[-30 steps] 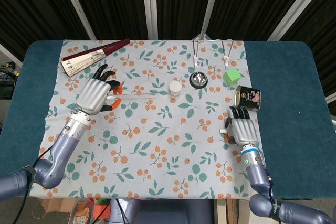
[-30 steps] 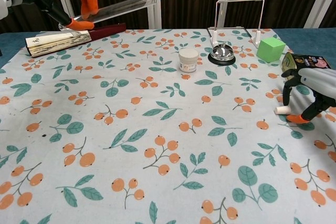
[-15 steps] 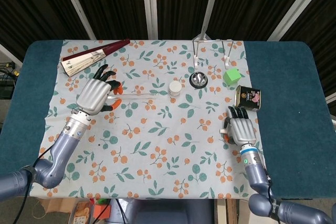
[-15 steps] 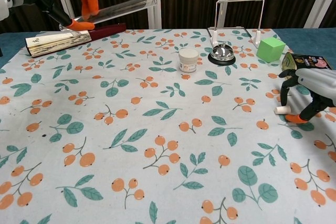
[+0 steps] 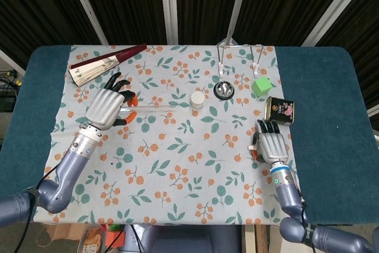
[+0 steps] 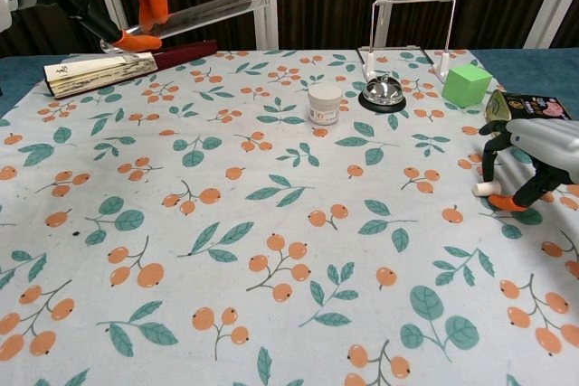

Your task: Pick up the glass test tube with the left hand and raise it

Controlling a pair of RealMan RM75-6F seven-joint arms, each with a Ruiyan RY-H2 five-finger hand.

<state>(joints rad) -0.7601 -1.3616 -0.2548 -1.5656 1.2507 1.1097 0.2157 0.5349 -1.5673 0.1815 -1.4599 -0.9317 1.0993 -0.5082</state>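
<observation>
- The left hand [image 5: 108, 108] pinches the glass test tube [image 6: 194, 14] between orange fingertips and holds it in the air, above the desk [image 5: 320, 87].
- The tube lies almost level, over the cloth.
- The small white jar [image 5: 198, 99] stands near the silver bell [image 5: 224, 90].
- The green cube [image 5: 260, 85] is beside the tin [image 5: 280, 109].
- The right hand [image 5: 271, 145] rests on the cloth, fingers curled around a small white cylinder.

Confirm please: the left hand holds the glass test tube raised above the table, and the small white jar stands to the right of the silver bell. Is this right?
Not entirely. The left hand does hold the glass test tube raised above the table, but the small white jar stands to the left of the silver bell, not to its right. The chest view shows this plainly.
</observation>
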